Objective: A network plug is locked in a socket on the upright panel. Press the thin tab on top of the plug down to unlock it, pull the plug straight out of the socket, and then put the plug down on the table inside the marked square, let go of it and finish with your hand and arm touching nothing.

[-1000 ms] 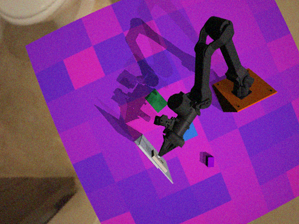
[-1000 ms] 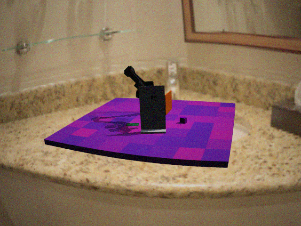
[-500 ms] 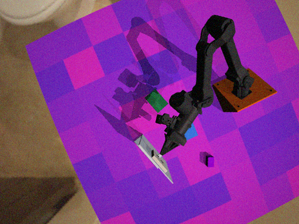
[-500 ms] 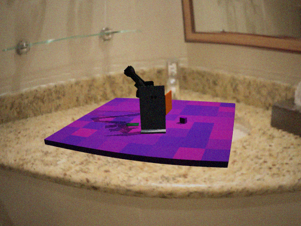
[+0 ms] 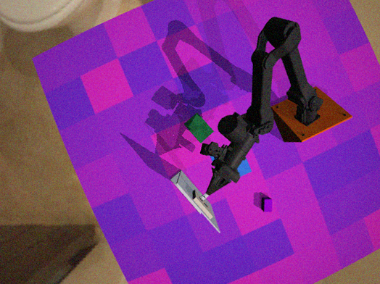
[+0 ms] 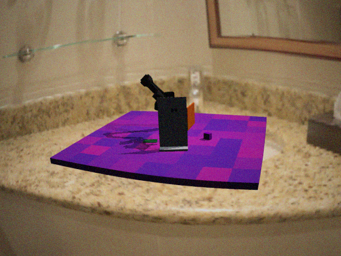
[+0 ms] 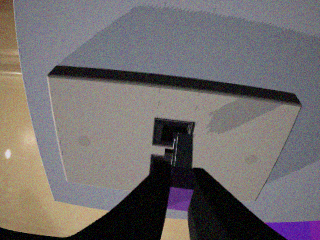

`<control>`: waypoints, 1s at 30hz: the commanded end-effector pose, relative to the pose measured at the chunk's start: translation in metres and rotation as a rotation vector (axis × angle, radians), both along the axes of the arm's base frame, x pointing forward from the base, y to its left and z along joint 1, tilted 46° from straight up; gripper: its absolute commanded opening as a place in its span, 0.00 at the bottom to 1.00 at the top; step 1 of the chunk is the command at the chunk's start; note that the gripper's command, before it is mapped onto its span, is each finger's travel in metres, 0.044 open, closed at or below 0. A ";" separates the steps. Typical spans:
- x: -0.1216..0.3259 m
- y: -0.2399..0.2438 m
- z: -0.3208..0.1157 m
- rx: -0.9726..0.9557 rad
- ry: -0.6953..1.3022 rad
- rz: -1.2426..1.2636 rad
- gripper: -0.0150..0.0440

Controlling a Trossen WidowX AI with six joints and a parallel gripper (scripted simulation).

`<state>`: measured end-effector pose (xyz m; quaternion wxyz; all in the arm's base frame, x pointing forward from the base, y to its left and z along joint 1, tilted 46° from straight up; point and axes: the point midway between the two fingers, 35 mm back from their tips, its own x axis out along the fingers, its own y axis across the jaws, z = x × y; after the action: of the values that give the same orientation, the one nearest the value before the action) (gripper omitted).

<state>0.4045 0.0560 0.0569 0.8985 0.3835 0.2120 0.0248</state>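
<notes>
The upright panel (image 5: 197, 201) stands on the table (image 5: 342, 185), which is chequered in purple and magenta, and serves as reference for what follows. The socket (image 7: 175, 135) sits at the middle of the panel's pale face. The plug (image 5: 203, 197) is at the socket, its light body showing just off the panel face on the arm's side in the top view. In the wrist view its dark front end lies at the socket opening; whether it is fully seated cannot be told.

The pincer (image 5: 204, 195) is closed on the plug, with both dark fingers drawn nearly together and their tips right at the socket. The thin tab cannot be made out.

The arm slopes down toward the panel from its orange base (image 5: 311, 115), which stands well apart from the panel on the socket side. A blue square (image 5: 243, 168) on the table lies near the panel beneath the arm's wrist, largely covered by it. A green flat piece (image 5: 199, 127) lies farther from the panel, beyond the arm. A small purple cube (image 5: 262, 201) rests on the table near the panel's socket side.
</notes>
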 end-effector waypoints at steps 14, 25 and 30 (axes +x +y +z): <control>-0.011 0.001 0.002 -0.003 -0.004 -0.001 0.25; -0.018 0.002 0.002 -0.003 -0.004 -0.001 0.25; -0.021 0.002 0.002 -0.003 -0.004 -0.001 0.25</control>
<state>0.3870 0.0583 0.0577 0.8993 0.3813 0.2126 0.0260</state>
